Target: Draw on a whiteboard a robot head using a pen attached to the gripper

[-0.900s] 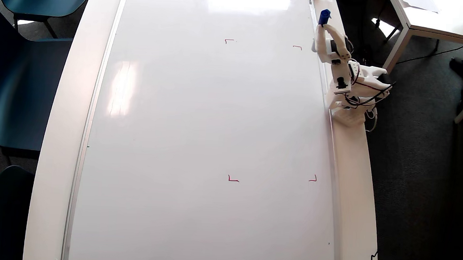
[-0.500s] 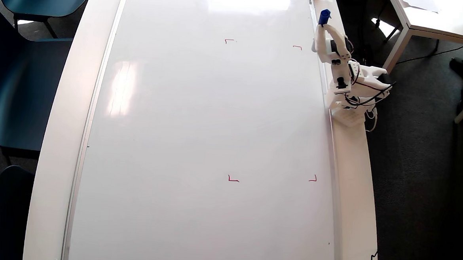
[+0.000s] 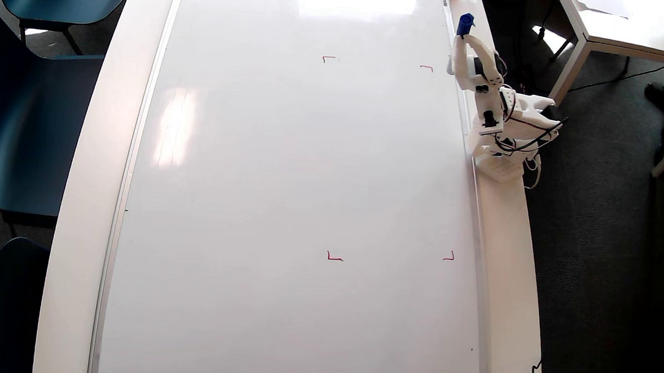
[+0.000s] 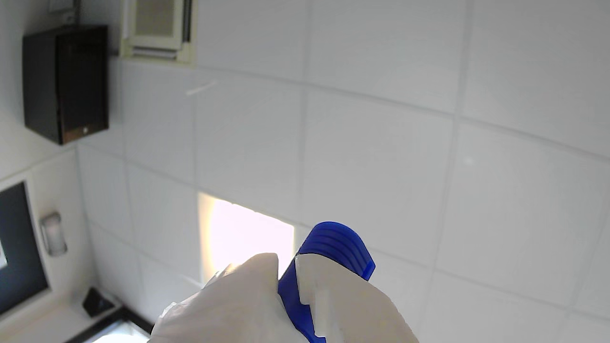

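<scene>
Overhead view: pincer (image 3: 463,39) pinching the pen (image 3: 464,24), folded beside the whiteboard (image 3: 287,167).
Pen aims upward, off the board; no drawing begun.

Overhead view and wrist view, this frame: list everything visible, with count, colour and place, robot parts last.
whiteboard: one, glossy white, silver frame, fills the table; no blue drawing on it.
corner marks: four, red, right half of the board.
table: one, white, under the board.
chairs: three, dark blue, left of the table.
second table: one, white, top right.
ceiling tiles: white, fill the wrist view.
black box: one, upper left in the wrist view.
pen: one, blue, in the claw, beside the board's right edge.
claw: one, white, shut on the pen.
arm base: one, white, right table rim.
</scene>
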